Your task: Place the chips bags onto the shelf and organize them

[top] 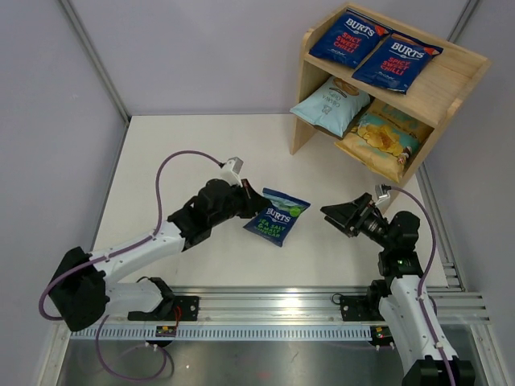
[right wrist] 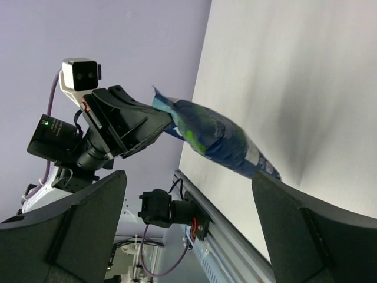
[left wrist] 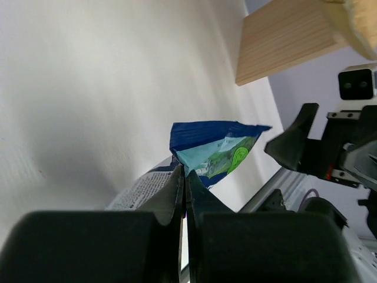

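My left gripper (top: pixel 251 206) is shut on the left edge of a dark-blue green-lettered Burts bag (top: pixel 277 215), held near the table middle; the bag also shows in the left wrist view (left wrist: pixel 215 150) and the right wrist view (right wrist: pixel 215 137). My right gripper (top: pixel 336 217) is open and empty, to the right of the bag, facing it. The wooden shelf (top: pixel 451 84) stands at the back right. Two red-lettered Burts bags (top: pixel 344 36) (top: pixel 397 61) lie on its top tier. A pale-blue bag (top: pixel 330 104) and a yellow-and-teal bag (top: pixel 381 138) lie on the lower tier.
A metal rail (top: pixel 306 304) runs along the near table edge. Pale walls close the table on the left and back. The shelf's side panel (left wrist: pixel 288 38) shows at the top of the left wrist view.
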Robot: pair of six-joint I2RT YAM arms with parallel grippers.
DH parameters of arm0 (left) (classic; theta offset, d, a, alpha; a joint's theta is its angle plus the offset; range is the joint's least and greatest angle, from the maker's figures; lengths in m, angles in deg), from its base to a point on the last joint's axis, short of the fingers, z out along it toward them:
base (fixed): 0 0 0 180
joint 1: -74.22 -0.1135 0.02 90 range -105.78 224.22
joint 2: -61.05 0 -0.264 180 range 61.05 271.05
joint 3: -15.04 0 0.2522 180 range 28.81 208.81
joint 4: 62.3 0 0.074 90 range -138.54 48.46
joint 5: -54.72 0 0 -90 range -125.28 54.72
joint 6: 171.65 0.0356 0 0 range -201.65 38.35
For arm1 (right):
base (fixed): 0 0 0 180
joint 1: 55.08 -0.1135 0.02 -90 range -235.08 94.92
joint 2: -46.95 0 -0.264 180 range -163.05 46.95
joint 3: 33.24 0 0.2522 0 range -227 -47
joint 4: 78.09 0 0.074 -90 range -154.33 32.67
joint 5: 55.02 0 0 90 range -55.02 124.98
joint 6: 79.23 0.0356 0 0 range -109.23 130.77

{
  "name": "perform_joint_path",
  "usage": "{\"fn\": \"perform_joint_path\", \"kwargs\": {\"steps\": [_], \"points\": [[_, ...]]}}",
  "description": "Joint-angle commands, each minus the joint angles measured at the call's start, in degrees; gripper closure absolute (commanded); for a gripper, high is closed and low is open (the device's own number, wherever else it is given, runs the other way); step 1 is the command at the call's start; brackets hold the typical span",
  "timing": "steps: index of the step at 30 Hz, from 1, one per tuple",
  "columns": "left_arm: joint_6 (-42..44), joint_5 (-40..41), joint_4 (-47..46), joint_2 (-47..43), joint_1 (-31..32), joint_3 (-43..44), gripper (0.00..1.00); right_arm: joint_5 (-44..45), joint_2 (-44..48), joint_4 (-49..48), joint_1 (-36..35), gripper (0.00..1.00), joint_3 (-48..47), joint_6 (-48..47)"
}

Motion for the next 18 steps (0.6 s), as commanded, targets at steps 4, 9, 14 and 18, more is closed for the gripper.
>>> {"fn": "perform_joint_path", "kwargs": {"steps": [4, 9, 14, 18], "points": [[1.92, 0.52, 5.94, -10.42, 0.23, 5.74, 1.00, 1.01, -2.48, -23.73, -2.67, 0.04, 3.64, 2.95], [-0.27, 2.55, 8.23, -16.92, 0.23, 9.17, 1.00, 0.84, -5.73, -27.89, -9.00, 0.08, 1.11, -3.71], [-5.45, 4.48, 7.18, -21.75, 0.23, 10.58, 1.00, 2.05, -4.25, -20.52, -18.93, 0.09, -5.92, -19.06], [-9.23, 3.25, 3.31, -24.39, 0.32, 11.19, 1.00, 4.00, -3.62, -20.24, -22.46, 0.10, -7.33, -25.86]]}}
